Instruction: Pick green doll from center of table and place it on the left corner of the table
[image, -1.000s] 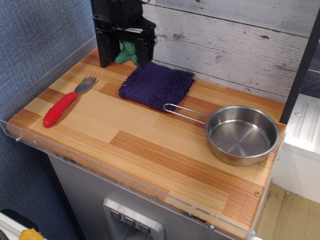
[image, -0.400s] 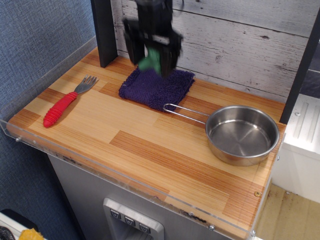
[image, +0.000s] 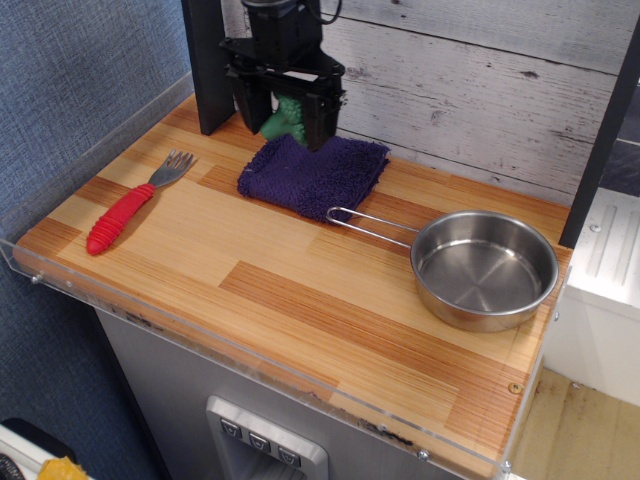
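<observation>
observation.image: single view from the front of the table (image: 300, 300).
Gripper (image: 285, 118): pinching the doll (image: 283, 117) between its two black fingers, held above the table's back edge, over the far side of the towel (image: 313, 173).
Doll: off the table, clear of the towel as far as I can tell.
Done: pick-up looks complete.
Left: carry to the left corner, lower, release.
Left side: fork (image: 135, 203) lies there; back-left corner by the post (image: 208, 65) looks free.
Pan (image: 484, 268): right side, well apart.

One camera looks down at an angle from above the front of the desk (image: 300, 290). It faces the plank wall (image: 480, 70) behind, at middling range.
</observation>
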